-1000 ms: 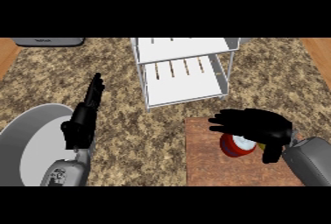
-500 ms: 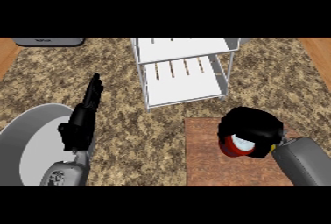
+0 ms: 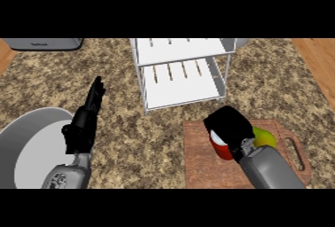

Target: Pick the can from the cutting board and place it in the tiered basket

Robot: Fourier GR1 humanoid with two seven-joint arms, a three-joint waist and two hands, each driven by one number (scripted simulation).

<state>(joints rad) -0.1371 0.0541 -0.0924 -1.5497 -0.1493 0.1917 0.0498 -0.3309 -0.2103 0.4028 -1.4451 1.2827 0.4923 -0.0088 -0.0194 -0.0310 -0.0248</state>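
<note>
A red can with a pale top is held tilted in my right hand over the wooden cutting board at the lower right. My right hand is curled round the can from above and hides most of it. A white tiered basket with slatted shelves stands behind the board, at the top middle. My left hand rests open at the left, fingers pointing up, over the counter beside a plate.
A yellow-green fruit lies on the board just right of my right hand. A large grey plate sits at the lower left. A grey appliance stands at the top left. The counter's wooden edge runs along the right.
My right hand has closed round the can and turned, pulling in from its spread pose over the board. The fruit now shows beside it. The left hand has not moved.
</note>
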